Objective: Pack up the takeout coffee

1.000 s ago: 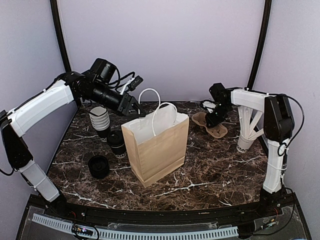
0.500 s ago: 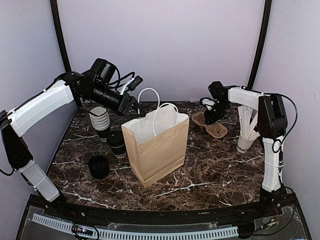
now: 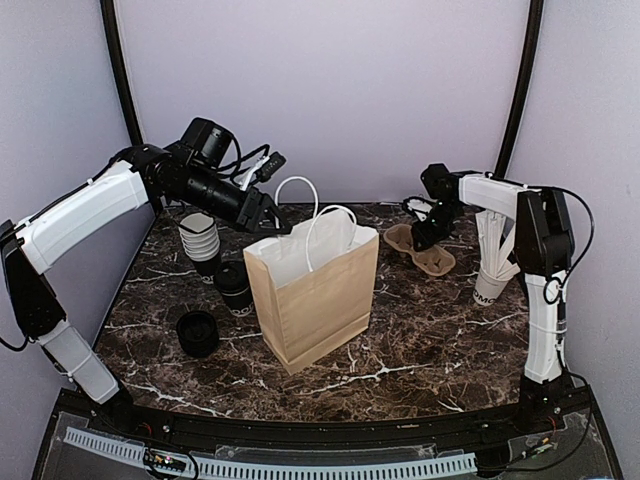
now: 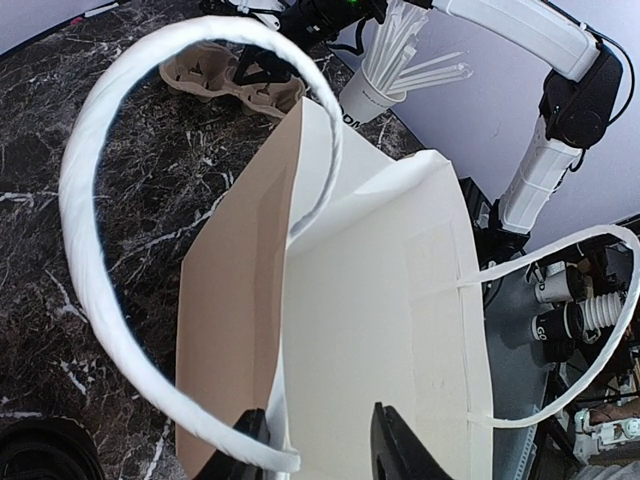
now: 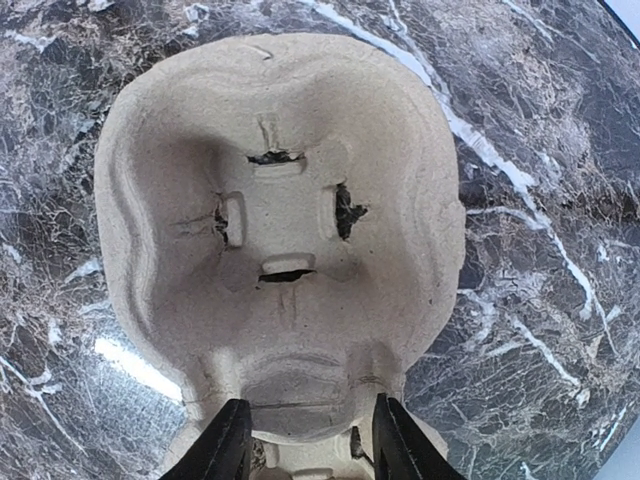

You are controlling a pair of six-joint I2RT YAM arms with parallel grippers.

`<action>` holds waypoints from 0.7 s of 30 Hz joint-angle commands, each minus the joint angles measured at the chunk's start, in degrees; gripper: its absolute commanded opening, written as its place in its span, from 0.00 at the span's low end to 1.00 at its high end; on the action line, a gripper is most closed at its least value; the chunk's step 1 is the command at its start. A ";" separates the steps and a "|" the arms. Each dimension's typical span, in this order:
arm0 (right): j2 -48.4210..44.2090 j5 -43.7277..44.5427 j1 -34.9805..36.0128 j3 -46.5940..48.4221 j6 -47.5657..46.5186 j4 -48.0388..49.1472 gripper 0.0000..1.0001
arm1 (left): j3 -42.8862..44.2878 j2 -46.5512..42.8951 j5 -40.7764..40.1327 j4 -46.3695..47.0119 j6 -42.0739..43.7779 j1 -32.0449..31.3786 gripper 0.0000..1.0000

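The takeout coffee (image 3: 233,288), a small black cup with a black lid, stands on the marble just left of the open brown paper bag (image 3: 312,295). My left gripper (image 3: 268,222) is open at the bag's back left top corner. In the left wrist view its jaws (image 4: 318,412) straddle the bag's rim (image 4: 283,330), with a white handle (image 4: 85,250) looping in front. My right gripper (image 3: 426,236) is open over the cardboard cup carrier (image 3: 424,252). Its jaws (image 5: 311,402) sit on either side of the carrier's narrow middle (image 5: 300,380).
A stack of lidless black-and-white cups (image 3: 200,240) stands behind the coffee. Black lids (image 3: 197,333) lie at the front left. A white cup of stirrers (image 3: 492,268) stands at the right wall. Marble table (image 3: 420,340) lies in front of the bag.
My right arm's forearm and wrist shifted slightly over the carrier. The left arm, the bag and the coffee have not moved.
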 commanded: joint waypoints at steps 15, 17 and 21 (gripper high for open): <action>0.60 -6.64 -0.20 0.87 -4.50 -1.84 0.48 | -2.36 0.41 -0.89 0.04 0.81 -0.29 0.39; 0.45 -7.08 -0.16 0.89 -4.66 -1.56 0.47 | -2.37 0.61 -0.81 0.04 0.83 -0.29 0.39; 1.57 -6.70 -0.15 1.68 -5.16 -2.76 0.47 | -2.31 1.00 -0.91 -0.04 1.09 -0.29 0.39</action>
